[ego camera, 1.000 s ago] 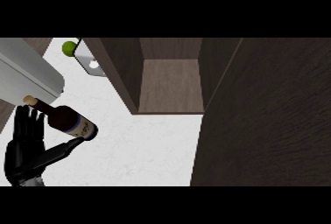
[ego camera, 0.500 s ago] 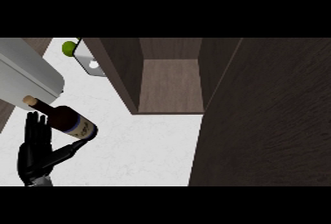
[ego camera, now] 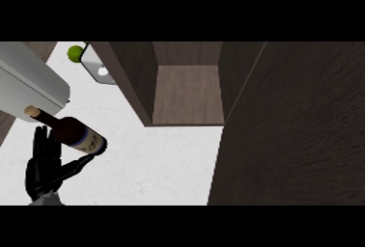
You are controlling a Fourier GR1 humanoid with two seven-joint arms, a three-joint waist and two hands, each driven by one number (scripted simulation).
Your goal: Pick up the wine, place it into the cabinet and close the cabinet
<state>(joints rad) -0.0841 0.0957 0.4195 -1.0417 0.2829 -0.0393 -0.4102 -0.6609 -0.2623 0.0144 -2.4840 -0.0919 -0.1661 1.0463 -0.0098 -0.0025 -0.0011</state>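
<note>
Cabinet side wall (ego camera: 135,82) between wine (ego camera: 75,135), shelf (ego camera: 187,94)

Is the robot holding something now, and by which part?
Not clearly: the left hand is open, with the wine bottle's body between its straight fingers and thumb.

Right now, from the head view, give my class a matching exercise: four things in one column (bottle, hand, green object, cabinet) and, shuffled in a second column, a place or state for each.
Things:
1. dark glass wine bottle
2. black left hand
3. small green round object
4. dark wooden cabinet

Places or states:
a. door swung open
b. top left corner of the view
c. coming in from the lower left edge
d. cork-topped, just above the hand

Pairs: 1-d; 2-c; 3-b; 4-a
</note>
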